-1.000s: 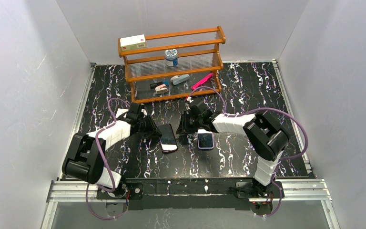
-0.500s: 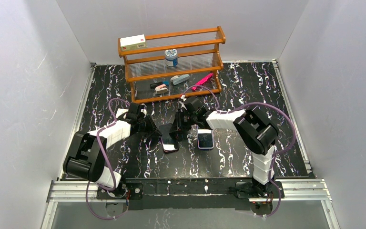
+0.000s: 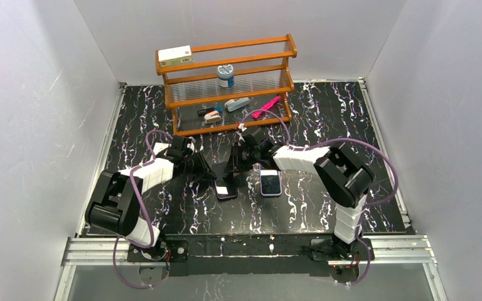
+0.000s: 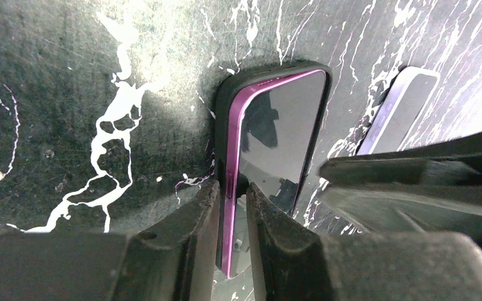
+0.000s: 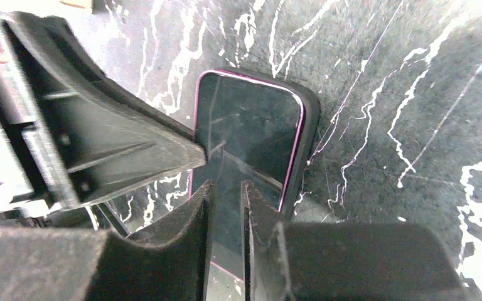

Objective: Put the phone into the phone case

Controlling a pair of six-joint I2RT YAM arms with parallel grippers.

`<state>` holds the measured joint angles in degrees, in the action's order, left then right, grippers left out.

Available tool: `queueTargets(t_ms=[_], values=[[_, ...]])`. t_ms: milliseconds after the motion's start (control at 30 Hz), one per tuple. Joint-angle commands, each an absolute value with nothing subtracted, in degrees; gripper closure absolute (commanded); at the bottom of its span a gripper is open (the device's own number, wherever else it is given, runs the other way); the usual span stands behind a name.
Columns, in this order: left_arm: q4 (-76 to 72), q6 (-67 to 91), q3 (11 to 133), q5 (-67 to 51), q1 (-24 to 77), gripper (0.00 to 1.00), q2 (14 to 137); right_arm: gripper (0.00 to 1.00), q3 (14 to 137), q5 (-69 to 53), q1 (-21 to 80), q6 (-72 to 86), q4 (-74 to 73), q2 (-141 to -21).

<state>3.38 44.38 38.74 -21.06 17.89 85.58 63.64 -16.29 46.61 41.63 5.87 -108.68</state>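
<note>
The matte black phone case [image 3: 216, 182] lies mid-table. A glossy dark screen with a magenta rim [image 4: 282, 132] sits in it, the rim standing proud along one long side. My left gripper [image 4: 232, 188] is shut on that long edge [image 4: 224, 106], one finger outside the case wall and one on the screen. My right gripper [image 5: 226, 185] is shut with its tips on the same screen [image 5: 245, 125], from the opposite side; the case wall [image 5: 310, 125] shows beside it. The pale-rimmed phone [image 3: 270, 183] lies flat just right of the case, untouched, and also shows in the left wrist view [image 4: 401, 106].
A wooden rack [image 3: 287, 47] stands at the back with a white box [image 3: 174, 55], a jar [image 3: 225, 75], a pink tool [image 3: 265, 106] and small items. White walls close in on three sides. Purple cables loop over both arms.
My right gripper has moved slightly left, onto the screen in the case. The case has shifted slightly toward the right and near side with my left gripper.
</note>
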Motion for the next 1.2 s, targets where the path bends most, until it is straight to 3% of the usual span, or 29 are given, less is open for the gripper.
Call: queueTargets(t_ms=[0, 200, 567, 867, 1167], values=[[6.4, 44.3, 39.6, -19.8, 18.3, 0.77, 83.2, 0.70, 64.0, -11.3, 46.1, 38.9, 3.7, -101.9], [6.4, 44.4, 39.4, -19.5, 18.3, 0.78, 82.9, 0.67, 62.3, -11.6, 44.4, 38.9, 4.3, -102.1], [3.1, 45.4, 38.7, -23.8, 18.4, 0.90, 85.0, 0.62, 62.0, -13.4, 44.3, 39.1, 4.9, -107.2], [0.7, 47.1, 37.9, -25.7, 19.3, 1.00, 88.0, 0.64, 59.6, -21.4, 44.3, 42.5, 11.5, -110.5], [-3.1, 50.0, 36.8, -27.0, 21.4, 0.99, 88.5, 0.67, 55.7, -28.3, 43.2, 47.6, 21.7, -110.1]])
